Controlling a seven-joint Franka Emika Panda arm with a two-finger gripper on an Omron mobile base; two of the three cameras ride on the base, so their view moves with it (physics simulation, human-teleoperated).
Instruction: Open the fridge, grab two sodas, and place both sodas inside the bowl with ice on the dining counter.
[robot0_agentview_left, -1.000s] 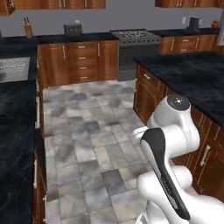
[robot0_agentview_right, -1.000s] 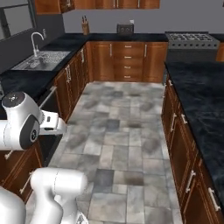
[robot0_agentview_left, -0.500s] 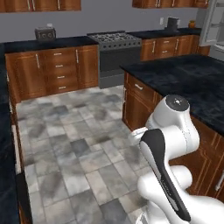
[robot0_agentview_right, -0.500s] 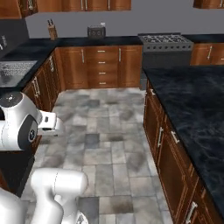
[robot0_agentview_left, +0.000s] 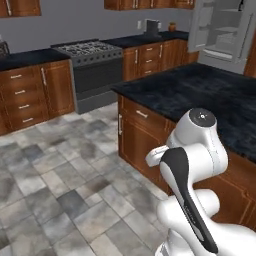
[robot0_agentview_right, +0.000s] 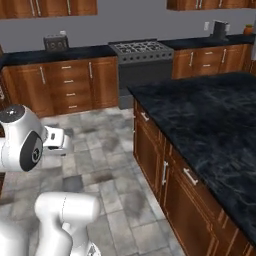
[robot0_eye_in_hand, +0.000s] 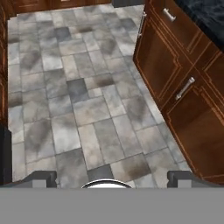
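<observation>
Hand (robot0_eye_in_hand: 112, 177) aimed down at floor tiles (robot0_eye_in_hand: 87, 109), fingers spread wide, empty

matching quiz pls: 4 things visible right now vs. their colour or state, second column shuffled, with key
Things:
1. fridge
2. dining counter
3. stove
4. gripper

States:
A. black marbled top on reddish-brown cabinets
B. jaws wide apart, nothing between them, pointing down at the tiled floor
C. doors swung open, grey shelves showing
D. grey with burners on top, set between wooden wall cabinets

Pairs: 1-C, 2-A, 3-D, 4-B
</observation>
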